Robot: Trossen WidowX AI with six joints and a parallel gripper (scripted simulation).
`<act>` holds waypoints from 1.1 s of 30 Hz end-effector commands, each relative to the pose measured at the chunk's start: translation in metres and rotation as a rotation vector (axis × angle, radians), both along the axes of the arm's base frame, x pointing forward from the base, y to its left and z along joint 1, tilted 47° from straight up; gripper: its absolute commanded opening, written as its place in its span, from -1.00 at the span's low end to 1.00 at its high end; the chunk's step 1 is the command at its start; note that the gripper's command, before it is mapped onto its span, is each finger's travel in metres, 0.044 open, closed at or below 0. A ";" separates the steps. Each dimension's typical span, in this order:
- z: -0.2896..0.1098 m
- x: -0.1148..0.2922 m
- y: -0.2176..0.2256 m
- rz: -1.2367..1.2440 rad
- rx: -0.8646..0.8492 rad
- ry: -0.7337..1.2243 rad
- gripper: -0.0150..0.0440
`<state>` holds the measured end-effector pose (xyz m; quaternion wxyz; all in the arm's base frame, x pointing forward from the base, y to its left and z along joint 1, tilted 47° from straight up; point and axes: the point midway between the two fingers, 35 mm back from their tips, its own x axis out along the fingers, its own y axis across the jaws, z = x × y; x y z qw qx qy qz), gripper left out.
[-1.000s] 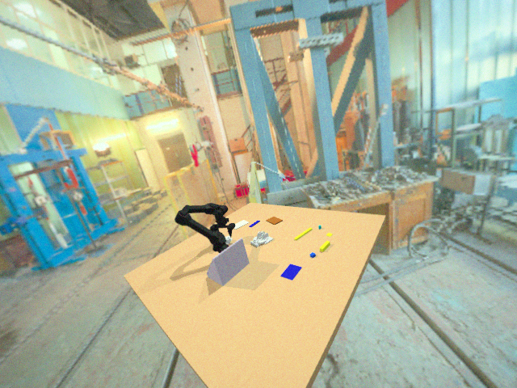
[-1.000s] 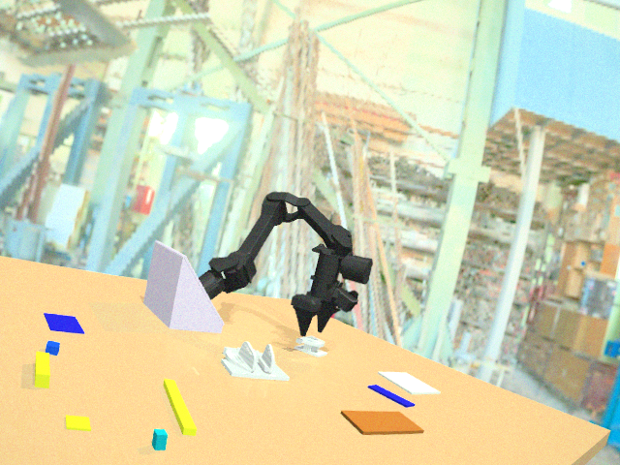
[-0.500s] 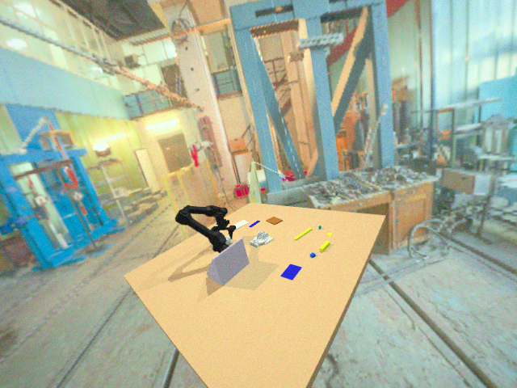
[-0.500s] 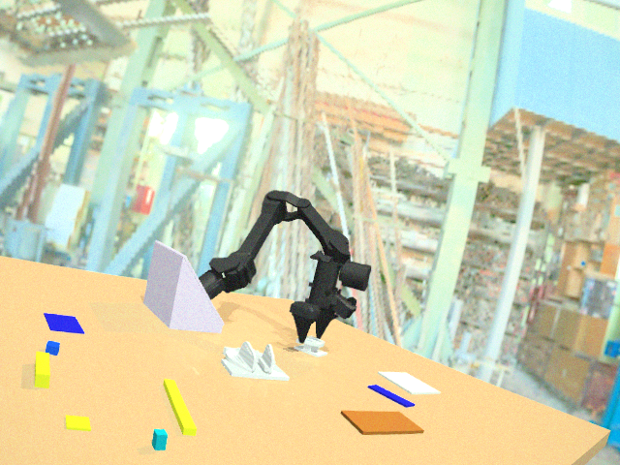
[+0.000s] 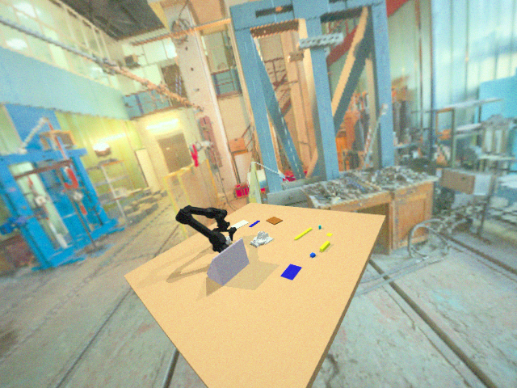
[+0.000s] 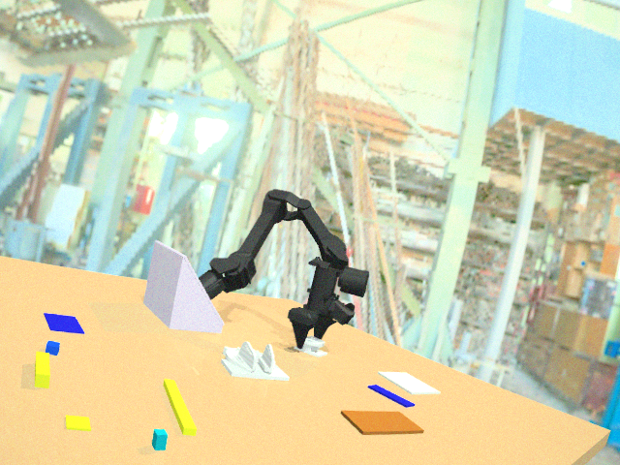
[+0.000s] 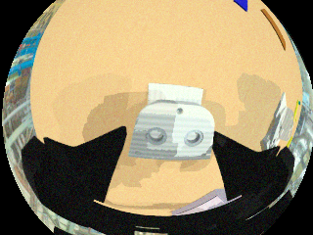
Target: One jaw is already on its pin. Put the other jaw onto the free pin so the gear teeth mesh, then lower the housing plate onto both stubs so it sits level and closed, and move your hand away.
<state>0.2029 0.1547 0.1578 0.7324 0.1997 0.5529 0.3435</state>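
Between the parted fingers of our tool point(image 5: 231, 236) point(image 6: 308, 342) point(image 7: 170, 131), we see the rounded pale piece point(image 5: 228, 239) point(image 6: 314, 343) point(image 7: 172, 119), which we take for the housing plate. Its face shows two round sockets and one smaller hole. The tool stands wide apart and clamps nothing; its tips flank the piece low over the desk point(image 5: 266, 317) point(image 6: 280, 440) point(image 7: 98, 49). Whether either tip touches it, we cannot tell.

Beneath the piece, a flat white base point(image 6: 318, 353) point(image 7: 175, 92) shows past one edge. We cannot make out the pins or any meshed teeth under it, nor whether it is fully seated.

Near the tool, to its side, we have a white part with pointed peaks point(image 5: 261, 239) point(image 6: 254, 365) point(image 7: 278, 124), apart from the piece between the fingers. Also near the tool, toward the foot of our black arm point(image 5: 199, 228) point(image 6: 252, 245), stands a lilac wedge point(image 5: 229, 263) point(image 6: 177, 294) point(image 7: 207, 202).

Well apart from the tool lie a brown tile point(image 5: 274, 220) point(image 6: 381, 422) point(image 7: 275, 29), a thin blue strip point(image 5: 254, 223) point(image 6: 390, 395) and a white sheet point(image 5: 241, 224) point(image 6: 409, 383), the strip lying between the other two. A long yellow bar point(image 5: 303, 234) point(image 6: 179, 406) and a blue square point(image 5: 291, 272) point(image 6: 64, 323) lie away from the tool too, beyond the peaked part.
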 end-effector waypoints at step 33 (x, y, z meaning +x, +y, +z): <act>-0.001 0.000 0.001 0.000 0.000 0.000 0.70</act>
